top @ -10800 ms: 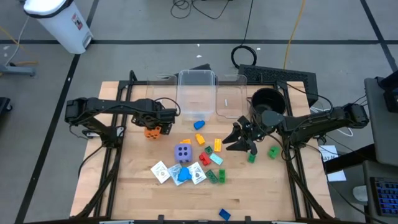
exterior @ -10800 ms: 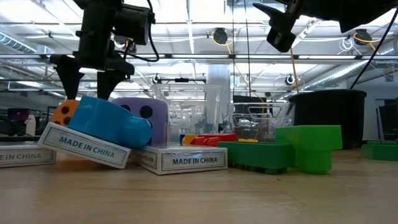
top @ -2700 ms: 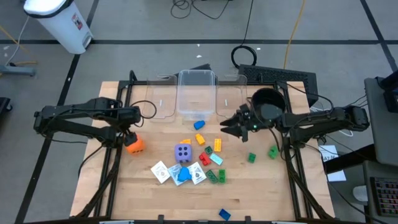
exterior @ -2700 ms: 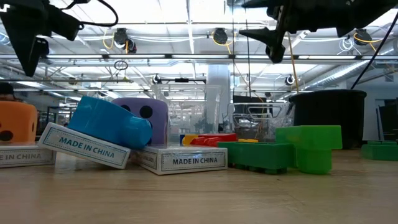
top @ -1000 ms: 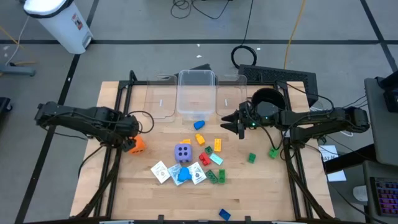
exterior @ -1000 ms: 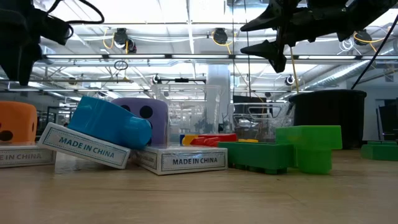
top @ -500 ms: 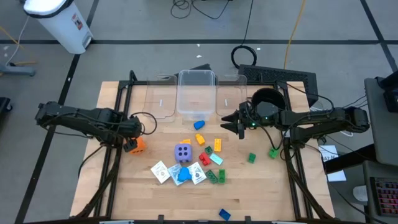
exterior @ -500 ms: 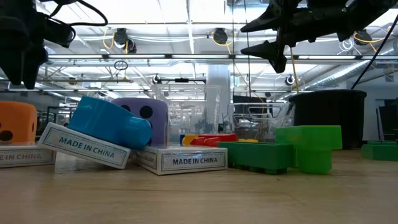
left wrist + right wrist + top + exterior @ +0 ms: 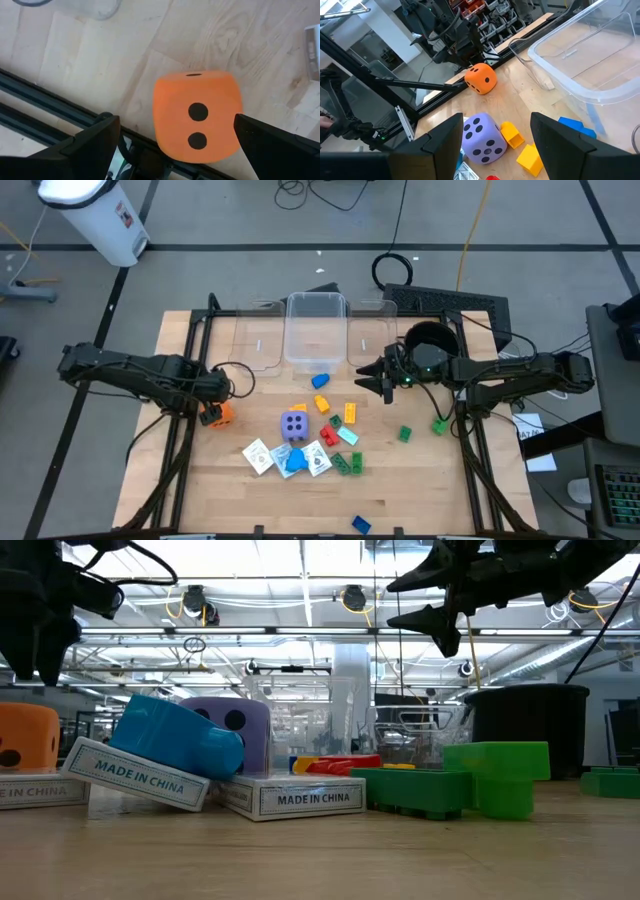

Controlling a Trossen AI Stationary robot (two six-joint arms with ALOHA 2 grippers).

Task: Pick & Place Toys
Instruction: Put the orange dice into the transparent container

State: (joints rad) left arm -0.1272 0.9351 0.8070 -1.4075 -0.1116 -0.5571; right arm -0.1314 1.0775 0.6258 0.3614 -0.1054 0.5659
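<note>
Orange die (image 9: 217, 413) near table edge (image 9: 155, 395)

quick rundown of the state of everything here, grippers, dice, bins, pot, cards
left gripper: open, above the orange foam die, not gripping it
right gripper: open, empty, raised near the black pot
orange foam die: resting on the wooden table, two-dot face showing
purple foam die: resting on table
clear plastic bins: upright, look empty
black pot: upright
white card packs: one tilted, the others lying flat, blue brick tilted on them
</note>
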